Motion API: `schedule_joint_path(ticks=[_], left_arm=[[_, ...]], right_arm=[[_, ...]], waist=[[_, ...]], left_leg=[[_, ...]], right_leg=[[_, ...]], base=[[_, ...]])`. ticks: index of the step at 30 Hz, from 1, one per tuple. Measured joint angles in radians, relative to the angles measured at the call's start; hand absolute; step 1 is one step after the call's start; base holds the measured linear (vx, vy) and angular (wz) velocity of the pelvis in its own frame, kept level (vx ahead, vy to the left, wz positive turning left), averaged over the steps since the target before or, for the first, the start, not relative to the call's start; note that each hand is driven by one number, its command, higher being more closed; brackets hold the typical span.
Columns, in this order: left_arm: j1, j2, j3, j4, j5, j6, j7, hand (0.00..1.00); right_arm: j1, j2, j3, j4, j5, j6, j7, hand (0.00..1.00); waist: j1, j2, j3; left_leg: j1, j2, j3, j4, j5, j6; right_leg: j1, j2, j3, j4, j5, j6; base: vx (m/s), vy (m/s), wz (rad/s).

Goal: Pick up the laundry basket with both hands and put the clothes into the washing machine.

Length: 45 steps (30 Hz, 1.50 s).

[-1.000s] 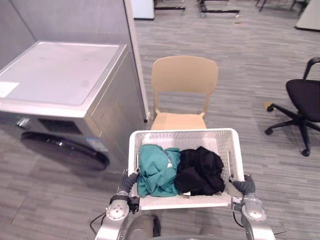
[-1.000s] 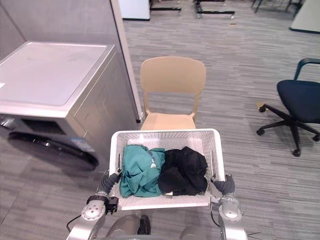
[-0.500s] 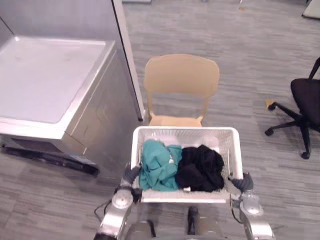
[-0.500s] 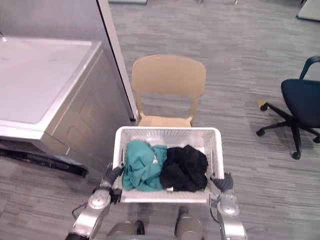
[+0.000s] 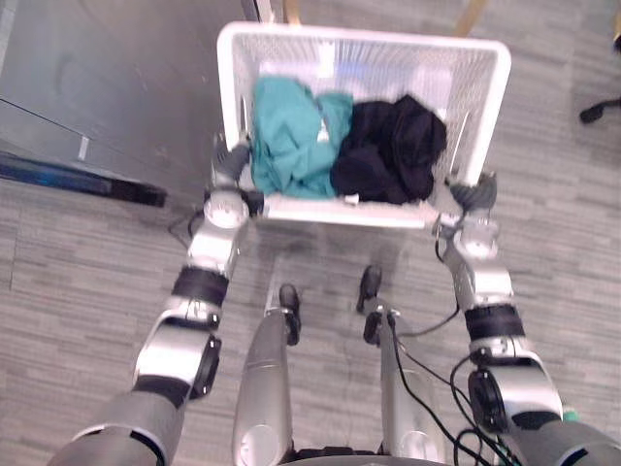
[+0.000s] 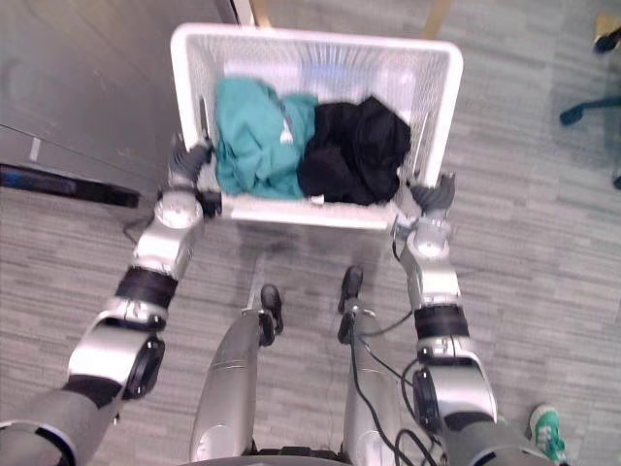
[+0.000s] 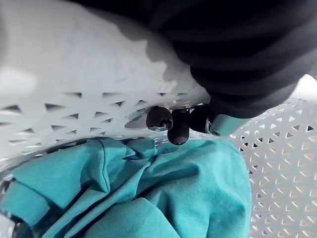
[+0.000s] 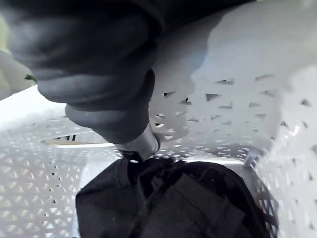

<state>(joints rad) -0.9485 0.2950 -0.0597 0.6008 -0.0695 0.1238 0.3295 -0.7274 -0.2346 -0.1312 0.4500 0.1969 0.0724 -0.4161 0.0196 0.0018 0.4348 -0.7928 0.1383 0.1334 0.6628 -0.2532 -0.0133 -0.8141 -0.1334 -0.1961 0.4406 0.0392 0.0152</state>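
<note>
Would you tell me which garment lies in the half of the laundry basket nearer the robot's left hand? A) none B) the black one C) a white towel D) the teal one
D: in the laundry basket the teal garment lies by the left hand, the black garment by the right hand.

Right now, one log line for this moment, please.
laundry basket: held in front | left hand: curled on left rim | right hand: curled on right rim | inside: teal garment, black garment | washing machine: robot's left
</note>
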Motion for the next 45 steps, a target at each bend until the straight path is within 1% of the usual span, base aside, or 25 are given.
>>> schedule_joint_path(ticks=[1, 4, 5, 7, 11, 14, 16, 18, 19, 21, 25, 26, 29, 31, 32, 33, 35, 36, 37, 38, 39, 40, 42, 43, 45], left_arm=[[-0.061, -0.004, 0.025, 0.039, -0.012, -0.014, 0.001, 0.0], [-0.114, 0.003, 0.039, 0.069, -0.018, -0.022, 0.003, 0.0], [-0.131, 0.004, 0.05, 0.081, -0.017, -0.023, 0.003, 0.0], [-0.133, 0.004, 0.053, 0.082, -0.017, -0.023, 0.003, 0.0], [-0.135, 0.003, 0.068, 0.086, -0.017, -0.027, 0.012, 0.0], [-0.129, -0.008, 0.098, 0.104, -0.029, -0.026, 0.062, 0.0], [-0.106, -0.008, 0.099, 0.103, -0.036, -0.024, 0.072, 0.0], [-0.055, -0.01, 0.096, 0.063, -0.038, -0.025, 0.086, 0.0], [0.009, -0.007, 0.097, -0.014, -0.04, -0.025, 0.091, 0.0], [0.065, -0.002, 0.097, -0.071, -0.045, -0.026, 0.092, 0.0], [0.178, 0.001, 0.093, -0.206, -0.07, -0.046, 0.083, 0.0], [0.216, -0.001, 0.095, -0.258, -0.076, -0.054, 0.083, 0.0], [0.275, -0.012, 0.125, -0.329, -0.075, -0.07, 0.088, 0.0], [0.353, -0.035, 0.155, -0.412, -0.075, -0.091, 0.093, 0.0], [0.417, -0.06, 0.164, -0.463, -0.075, -0.103, 0.101, 0.0], [0.505, -0.11, 0.165, -0.509, -0.075, -0.111, 0.107, 0.0], [0.588, -0.157, 0.16, -0.543, -0.075, -0.113, 0.106, 0.0], [0.691, -0.209, 0.144, -0.582, -0.075, -0.114, 0.1, 0.0], [0.73, -0.227, 0.138, -0.599, -0.075, -0.115, 0.089, 0.0], [0.806, -0.255, 0.129, -0.621, -0.075, -0.128, 0.066, 0.0], [0.844, -0.266, 0.124, -0.623, -0.075, -0.133, 0.055, 0.0], [0.91, -0.276, 0.114, -0.623, -0.075, -0.134, 0.035, 0.0], [1.001, -0.279, 0.11, -0.605, -0.076, -0.134, -0.014, 0.0], [1.07, -0.287, 0.109, -0.541, -0.076, -0.133, -0.052, 0.0], [1.115, -0.292, 0.111, -0.483, -0.075, -0.131, -0.085, 0.0]], right_arm=[[-0.049, 0.003, -0.012, 0.03, 0.045, -0.013, 0.0, 0.0], [-0.098, 0.002, -0.019, 0.06, 0.07, -0.034, 0.0, 0.0], [-0.111, 0.0, -0.019, 0.064, 0.073, -0.05, 0.0, 0.0], [-0.124, -0.001, -0.021, 0.083, 0.081, -0.065, 0.0, 0.0], [-0.133, 0.001, -0.021, 0.09, 0.109, -0.068, 0.0, 0.0], [-0.115, 0.024, -0.02, 0.101, 0.113, -0.068, 0.0, 0.0], [-0.081, 0.032, -0.02, 0.078, 0.115, -0.066, 0.001, 0.0], [-0.019, 0.048, -0.019, 0.024, 0.114, -0.065, 0.001, 0.0], [0.049, 0.063, -0.02, -0.032, 0.113, -0.062, 0.0, 0.0], [0.106, 0.073, -0.019, -0.087, 0.11, -0.062, 0.0, 0.0], [0.219, 0.079, -0.021, -0.255, 0.097, -0.062, 0.001, 0.0], [0.254, 0.079, -0.021, -0.317, 0.066, -0.063, 0.003, 0.0], [0.304, 0.079, -0.033, -0.406, 0.021, -0.066, 0.002, 0.0], [0.343, 0.079, -0.038, -0.482, -0.015, -0.069, 0.002, 0.0], [0.384, 0.078, -0.041, -0.531, -0.032, -0.074, 0.003, 0.0], [0.458, 0.078, -0.041, -0.587, -0.056, -0.075, 0.008, 0.0], [0.521, 0.08, -0.038, -0.625, -0.09, -0.078, 0.02, 0.0], [0.604, 0.081, -0.032, -0.661, -0.114, -0.09, 0.035, 0.0], [0.638, 0.083, -0.032, -0.673, -0.13, -0.094, 0.049, 0.0], [0.7, 0.088, -0.029, -0.682, -0.149, -0.1, 0.071, 0.0], [0.735, 0.091, -0.026, -0.681, -0.163, -0.1, 0.083, 0.0], [0.8, 0.1, -0.023, -0.674, -0.174, -0.1, 0.109, 0.0], [0.863, 0.119, -0.019, -0.626, -0.199, -0.098, 0.155, 0.0], [0.917, 0.135, -0.018, -0.54, -0.208, -0.092, 0.186, 0.0], [0.947, 0.142, -0.021, -0.48, -0.218, -0.089, 0.208, 0.0]], waist=[[-0.004, -0.001, 0.001], [-0.005, -0.001, 0.001], [-0.005, -0.001, 0.001], [-0.006, -0.001, 0.001], [-0.008, -0.001, 0.001], [-0.01, -0.006, 0.005], [-0.01, -0.007, 0.008], [-0.008, -0.007, 0.008], [-0.004, -0.007, 0.009], [-0.004, -0.007, 0.009], [-0.005, -0.007, 0.009], [-0.004, -0.007, 0.009], [-0.003, -0.007, 0.009], [-0.003, -0.007, 0.009], [-0.003, -0.007, 0.009], [-0.001, -0.007, 0.009], [0.001, -0.007, 0.009], [0.004, -0.006, 0.008], [0.007, -0.007, 0.007], [0.016, -0.006, -0.001], [0.021, -0.005, -0.018], [0.027, -0.005, -0.06], [0.027, -0.003, -0.085], [0.028, -0.002, -0.13], [0.028, -0.001, -0.172]], left_leg=[[-0.016, 0.002, -0.006, -0.002, 0.007, -0.002], [-0.033, 0.003, -0.007, -0.004, 0.009, -0.004], [-0.037, 0.003, -0.007, -0.009, 0.011, -0.006], [-0.032, 0.002, -0.007, -0.021, 0.015, -0.009], [-0.021, 0.003, -0.008, -0.028, 0.018, -0.015], [0.006, 0.003, -0.007, -0.035, 0.018, -0.015], [0.023, 0.004, -0.006, -0.038, 0.018, -0.015], [0.042, 0.004, -0.001, -0.045, 0.018, -0.015], [0.061, 0.003, 0.003, -0.054, 0.018, -0.015], [0.078, 0.003, 0.006, -0.056, 0.018, -0.016], [0.107, 0.002, 0.008, -0.055, 0.014, -0.016], [0.112, 0.002, 0.007, -0.051, 0.009, -0.018], [0.128, 0.004, 0.006, -0.049, 0.009, -0.018], [0.135, 0.004, 0.007, -0.048, 0.009, -0.018], [0.144, 0.007, 0.007, -0.049, 0.009, -0.018], [0.172, 0.01, 0.006, -0.053, 0.007, -0.021], [0.208, 0.01, 0.005, -0.062, 0.004, -0.024], [0.261, 0.007, 0.006, -0.08, 0.002, -0.027], [0.28, 0.005, 0.006, -0.09, 0.002, -0.027], [0.312, 0.002, 0.006, -0.11, 0.002, -0.028], [0.32, 0.001, 0.006, -0.119, 0.001, -0.028], [0.327, -0.001, 0.007, -0.142, 0.001, -0.029], [0.382, -0.001, 0.007, -0.178, 0.006, -0.032], [0.442, -0.005, 0.005, -0.218, 0.01, -0.038], [0.475, -0.013, 0.002, -0.248, 0.019, -0.042]], right_leg=[[-0.01, 0.005, -0.004, -0.01, 0.008, -0.001], [-0.026, 0.007, -0.005, -0.012, 0.009, -0.002], [-0.03, 0.007, -0.006, -0.015, 0.01, -0.002], [-0.028, 0.008, -0.008, -0.02, 0.01, -0.002], [-0.023, 0.009, -0.011, -0.02, 0.01, -0.003], [0.003, 0.01, -0.011, -0.023, 0.009, -0.003], [0.017, 0.01, -0.01, -0.025, 0.009, -0.002], [0.032, 0.01, -0.008, -0.026, 0.009, -0.002], [0.045, 0.01, -0.005, -0.026, 0.008, -0.002], [0.06, 0.01, -0.001, -0.026, 0.004, -0.002], [0.082, 0.009, 0.006, -0.012, -0.011, -0.002], [0.086, 0.008, 0.009, 0.003, -0.026, -0.005], [0.094, 0.008, 0.008, 0.019, -0.035, -0.012], [0.097, 0.007, 0.011, 0.029, -0.04, -0.013], [0.107, 0.009, 0.009, 0.028, -0.042, -0.014], [0.137, 0.012, 0.005, 0.027, -0.051, -0.012], [0.171, 0.012, 0.002, 0.026, -0.06, -0.011], [0.219, 0.011, -0.001, 0.021, -0.071, -0.01], [0.236, 0.01, -0.002, 0.019, -0.076, -0.008], [0.264, 0.008, -0.006, 0.013, -0.086, -0.009], [0.27, 0.008, -0.009, 0.009, -0.09, -0.01], [0.274, 0.007, -0.014, -0.002, -0.098, -0.006], [0.325, 0.006, -0.027, -0.018, -0.105, 0.0], [0.377, 0.004, -0.038, -0.031, -0.116, 0.0], [0.402, -0.003, -0.045, -0.038, -0.125, 0.005]], base=[[0.0, 0.0, 0.0], [0.02, 0.005, 0.0], [0.05, 0.015, 0.02], [0.05, 0.014, 0.03], [0.05, 0.009, 0.01], [0.03, 0.01, 0.0], [0.03, 0.014, -0.01], [0.02, 0.005, 0.0], [0.03, 0.003, -0.01], [0.02, 0.0, 0.0], [-0.01, -0.01, 0.0], [-0.05, -0.058, 0.04], [-0.04, -0.058, 0.02], [-0.02, -0.055, -0.01], [0.02, -0.054, 0.02], [0.04, -0.049, 0.05], [0.06, -0.029, 0.09], [0.08, -0.023, 0.09], [0.09, -0.029, 0.14], [0.06, -0.024, 0.1], [0.08, -0.036, 0.11], [0.12, -0.045, 0.14], [0.16, -0.044, 0.17], [0.16, -0.028, 0.13], [0.17, -0.019, 0.17]])
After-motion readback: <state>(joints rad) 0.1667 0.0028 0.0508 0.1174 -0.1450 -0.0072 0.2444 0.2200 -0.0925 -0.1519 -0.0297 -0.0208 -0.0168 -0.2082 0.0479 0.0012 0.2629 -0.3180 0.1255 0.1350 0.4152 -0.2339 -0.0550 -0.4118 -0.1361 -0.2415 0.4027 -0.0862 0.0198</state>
